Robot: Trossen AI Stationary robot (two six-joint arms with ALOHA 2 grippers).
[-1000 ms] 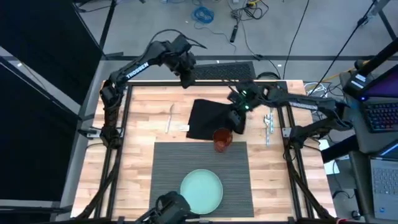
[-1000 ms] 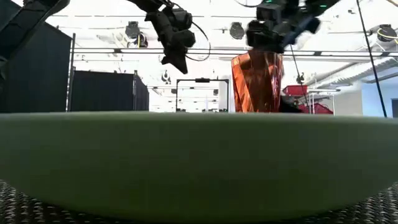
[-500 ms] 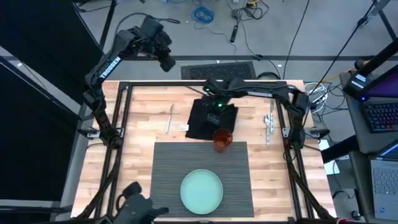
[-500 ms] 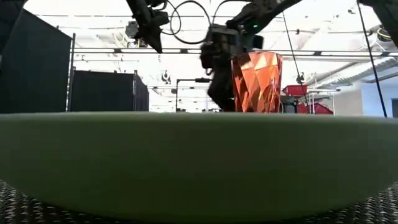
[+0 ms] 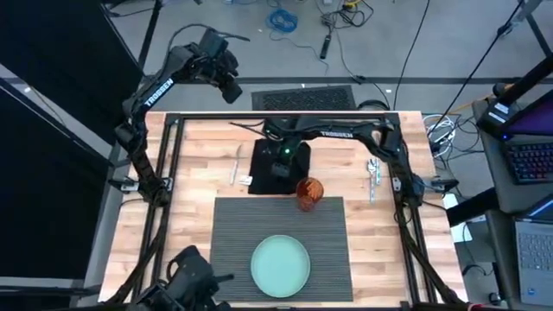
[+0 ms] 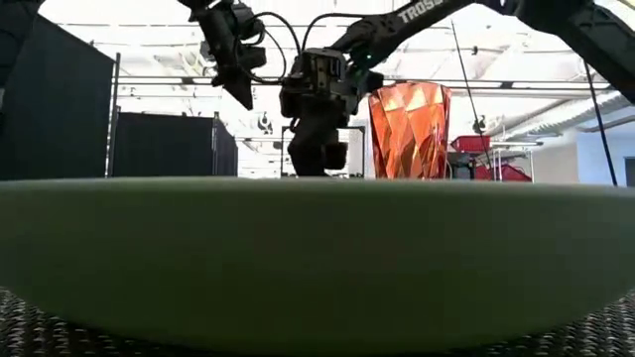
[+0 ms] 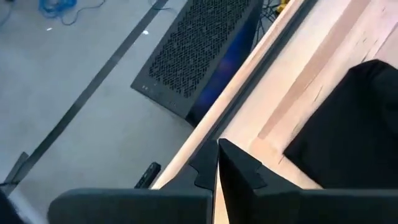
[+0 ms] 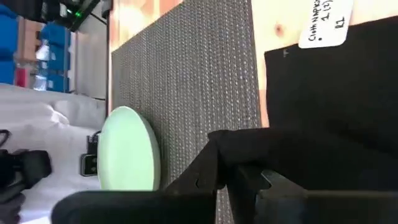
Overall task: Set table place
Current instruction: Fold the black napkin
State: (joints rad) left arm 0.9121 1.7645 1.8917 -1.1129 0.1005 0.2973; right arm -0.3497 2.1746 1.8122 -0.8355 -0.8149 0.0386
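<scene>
The placemat (image 5: 281, 246), dark grey and ribbed, lies flat at the near-centre of the wooden tabletop (image 5: 199, 173), and everything here reads off it. The pale green plate (image 5: 280, 264) sits on the placemat's near half, well inside its edges. An orange faceted cup (image 5: 308, 192) stands upright right at the placemat's far edge, towards its right side. Just beyond that far edge lies the black napkin (image 5: 278, 167), with a small white label (image 5: 245, 180) at its left corner, just beside the mat. The right gripper (image 5: 282, 166) is down over the napkin, left of the cup; in the right wrist view its fingers (image 8: 249, 177) sit close together with black cloth bunched at them, pinching the napkin. The left gripper (image 5: 226, 82) hangs high, well beyond the placemat, past the table's far-left rim; its dark fingertips (image 7: 239, 165) look pressed together, holding nothing. Cutlery lies either side: a knife (image 5: 236, 161) beyond the mat's left corner, a fork (image 5: 373, 175) off to its right.
</scene>
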